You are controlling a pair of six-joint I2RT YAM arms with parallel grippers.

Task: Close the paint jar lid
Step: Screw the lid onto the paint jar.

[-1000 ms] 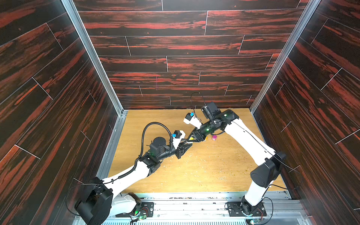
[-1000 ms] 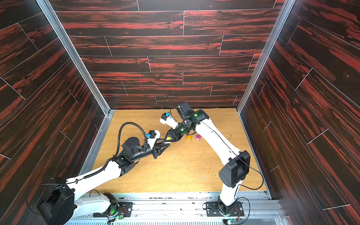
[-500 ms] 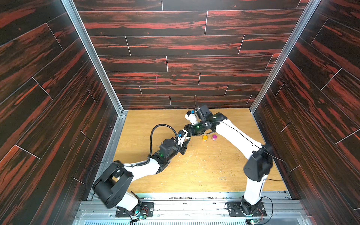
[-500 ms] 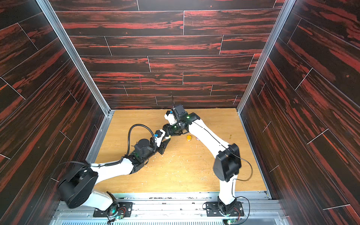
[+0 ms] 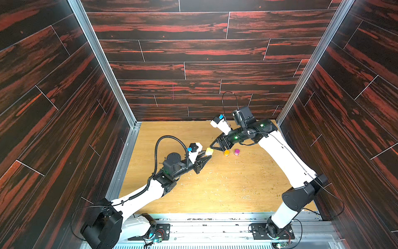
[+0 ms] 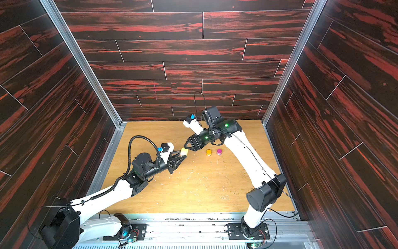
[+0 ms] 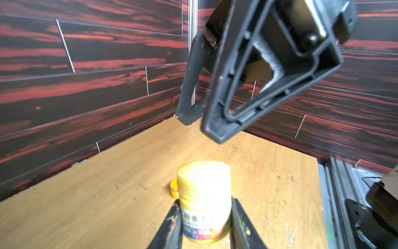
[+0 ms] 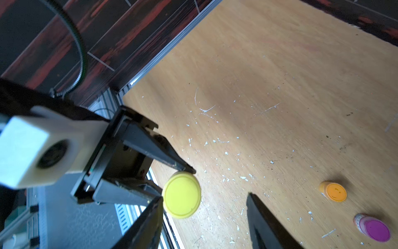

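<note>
Wooden bench (image 5: 226,189): your left fingers (image 7: 172,222) clamp the yellow paint jar (image 7: 204,194), lid (image 8: 182,196) on top; your right fingers (image 8: 265,220) stand apart, empty, beside that lid.

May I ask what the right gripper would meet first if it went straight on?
Probably the lid of the yellow jar, held by the left gripper just ahead of the right gripper; depth is unclear.
</note>
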